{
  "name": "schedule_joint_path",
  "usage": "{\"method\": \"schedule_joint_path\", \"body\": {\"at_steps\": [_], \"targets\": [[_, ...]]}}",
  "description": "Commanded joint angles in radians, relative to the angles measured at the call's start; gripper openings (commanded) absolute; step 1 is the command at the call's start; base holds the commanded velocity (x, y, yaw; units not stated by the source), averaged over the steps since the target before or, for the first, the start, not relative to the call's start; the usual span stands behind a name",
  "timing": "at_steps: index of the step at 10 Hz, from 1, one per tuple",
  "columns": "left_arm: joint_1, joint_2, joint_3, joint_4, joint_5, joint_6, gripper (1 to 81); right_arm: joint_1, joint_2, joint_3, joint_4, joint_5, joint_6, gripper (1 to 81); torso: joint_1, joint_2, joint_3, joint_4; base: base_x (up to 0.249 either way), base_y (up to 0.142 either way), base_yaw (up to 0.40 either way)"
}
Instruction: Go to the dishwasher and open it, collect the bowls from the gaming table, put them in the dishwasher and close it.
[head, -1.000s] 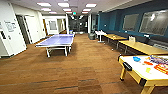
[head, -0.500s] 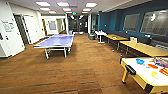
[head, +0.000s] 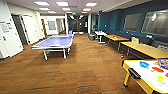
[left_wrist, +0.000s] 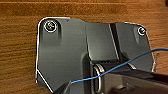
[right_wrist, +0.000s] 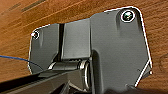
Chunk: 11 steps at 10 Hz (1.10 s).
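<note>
The gaming table (head: 146, 74), white-topped with a yellow frame, stands at the near right of the head view. On it lie a small blue round thing (head: 144, 64) and a red-orange one (head: 157, 69), likely the bowls, though their shape is blurred. The dishwasher is out of view. Each wrist view looks down past the robot's dark plate onto brown wood-look floor, and a thin blue cable crosses the left wrist view.
A blue table-tennis table (head: 55, 42) stands left of centre on open floor. Yellow wooden tables (head: 145, 48) line the blue right wall, with a small white table (head: 100, 33) farther back. A colourful box (head: 163, 63) and a yellow piece (head: 160, 79) also lie on the gaming table. Doors line the white left wall.
The whole head picture has shifted slightly, so the camera has moved. The gaming table now sits a bit lower and larger at the right. Nothing in the room has moved.
</note>
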Motion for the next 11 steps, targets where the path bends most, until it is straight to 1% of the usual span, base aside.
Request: {"method": "schedule_joint_path", "body": {"at_steps": [1, 4, 6, 7, 11], "targets": [[-0.046, -0.002, 0.001, 0.001, 0.053, 0.003, 81.1, 0.046, 0.002, 0.002, 0.003, -0.045, -0.001, 81.1, 0.000, 0.000, 0.000, 0.000, 0.206, 0.000, 0.000], [-0.046, 0.000, 0.002, 0.001, 0.054, 0.003, 81.1, 0.046, 0.002, 0.002, 0.004, -0.045, -0.001, 81.1, 0.000, 0.000, 0.000, 0.000, 0.194, 0.000, 0.000], [-0.046, -0.002, 0.002, -0.001, 0.054, 0.003, 81.1, 0.048, 0.002, 0.002, 0.006, -0.045, 0.000, 81.1, 0.001, 0.000, 0.000, 0.000, 0.143, 0.000, 0.000], [-0.046, -0.002, 0.002, -0.001, 0.054, 0.003, 81.1, 0.049, 0.004, 0.002, 0.006, -0.045, 0.000, 81.1, 0.001, 0.001, 0.000, 0.000, 0.083, 0.000, 0.000], [-0.046, -0.002, 0.002, -0.002, 0.053, 0.002, 81.1, 0.049, 0.004, 0.002, 0.006, -0.047, 0.002, 81.1, 0.001, 0.001, 0.000, 0.000, 0.000, 0.000, 0.000]]}}
